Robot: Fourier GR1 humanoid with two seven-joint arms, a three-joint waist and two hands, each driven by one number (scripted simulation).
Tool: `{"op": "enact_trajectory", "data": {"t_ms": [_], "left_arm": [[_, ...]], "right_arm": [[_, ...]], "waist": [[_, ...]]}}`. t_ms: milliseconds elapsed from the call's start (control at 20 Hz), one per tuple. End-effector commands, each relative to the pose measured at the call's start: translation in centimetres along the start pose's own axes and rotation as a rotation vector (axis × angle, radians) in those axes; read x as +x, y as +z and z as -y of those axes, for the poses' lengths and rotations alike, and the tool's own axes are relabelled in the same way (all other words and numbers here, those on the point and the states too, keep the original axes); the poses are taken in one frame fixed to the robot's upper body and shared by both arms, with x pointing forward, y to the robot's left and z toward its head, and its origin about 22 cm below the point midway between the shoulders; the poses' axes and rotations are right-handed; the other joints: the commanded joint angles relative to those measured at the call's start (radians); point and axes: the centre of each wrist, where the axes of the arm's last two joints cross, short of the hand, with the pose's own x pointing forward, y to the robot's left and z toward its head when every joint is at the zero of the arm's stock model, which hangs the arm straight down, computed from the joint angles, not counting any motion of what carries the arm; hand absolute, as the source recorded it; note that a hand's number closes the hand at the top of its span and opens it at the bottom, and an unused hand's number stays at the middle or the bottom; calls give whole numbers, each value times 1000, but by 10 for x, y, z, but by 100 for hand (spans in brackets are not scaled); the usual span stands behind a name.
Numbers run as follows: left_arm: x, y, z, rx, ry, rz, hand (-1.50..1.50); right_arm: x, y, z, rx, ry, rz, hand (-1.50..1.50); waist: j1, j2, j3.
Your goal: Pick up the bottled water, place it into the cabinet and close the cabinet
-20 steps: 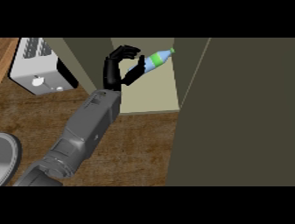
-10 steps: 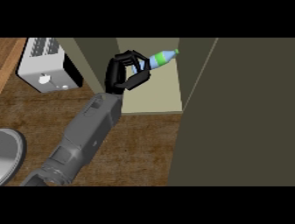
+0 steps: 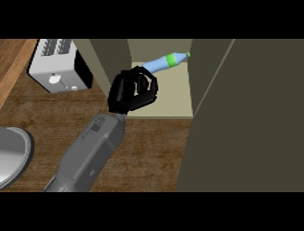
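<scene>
One robot hand (image 3: 133, 90) draws back empty from the bottled water (image 3: 165, 62) at the cabinet (image 3: 159, 112) opening.

Only one arm shows, a grey forearm rising from the near edge on the left side of the view; which arm it is cannot be told. Its black fingers curl on nothing, just nearer than the bottle's lower end, the green-banded neck pointing far and right into the pale cabinet interior. The bottle lies tilted over the shelf, well back from its near edge. At right, the dark open cabinet door (image 3: 254, 117) stands close beside the shelf, narrowing the room there. Left of the cabinet, a toaster (image 3: 57, 67) sits on the wooden bench (image 3: 147, 149); a grey round object (image 3: 1, 155) fills the near-left corner.
</scene>
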Motion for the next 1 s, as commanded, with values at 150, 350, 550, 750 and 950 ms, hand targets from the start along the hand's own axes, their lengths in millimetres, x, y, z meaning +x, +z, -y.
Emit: {"op": "enact_trajectory", "data": {"t_ms": [150,350,550,750,950], "left_arm": [[13,69,-12,46,77,18,150],[32,112,-22,46,92,-2,150],[56,144,-28,66,119,20,150],[74,185,-26,87,127,15,150],[94,209,-41,95,98,44,150]], "right_arm": [[25,9,1,27,20,21,-150],[40,10,6,70,20,14,150],[37,6,-2,185,39,4,150],[30,1,-14,339,-44,-35,150],[28,6,-28,413,-88,-27,150]], "waist": [[30,-11,0],[17,-4,0],[12,2,-1],[34,2,-1],[17,1,-1]]}}
